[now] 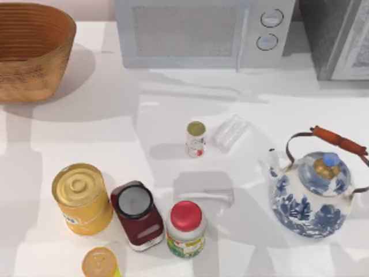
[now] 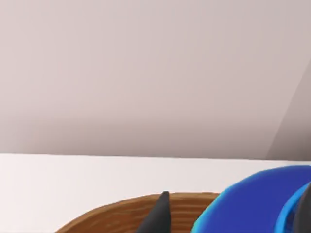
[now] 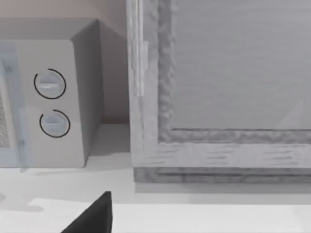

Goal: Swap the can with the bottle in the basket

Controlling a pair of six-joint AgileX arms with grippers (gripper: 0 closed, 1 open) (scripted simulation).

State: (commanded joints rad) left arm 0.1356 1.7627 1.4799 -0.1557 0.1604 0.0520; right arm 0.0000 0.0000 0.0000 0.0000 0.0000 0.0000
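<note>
The can (image 1: 196, 138), small and slim with a gold top and a white-and-red label, stands upright near the middle of the table. At the far left corner stands the woven basket (image 1: 34, 52), whose rim (image 2: 126, 213) lies just below my left gripper (image 2: 214, 221). That gripper is shut on the bottle (image 2: 257, 204), of which the blue collar and a teal edge show. One black fingertip (image 2: 158, 216) stands beside it. My right gripper (image 3: 97, 218) is low over the table, facing the grey cabinet.
A microwave (image 1: 202, 32) lines the back edge, with a grey cabinet (image 3: 218, 87) to its right. A blue-and-white teapot (image 1: 311, 193) stands at the right. A yellow tin (image 1: 81, 199), dark red jar (image 1: 137, 214), red-capped white bottle (image 1: 186, 229) and orange cylinder (image 1: 99, 262) crowd the front left.
</note>
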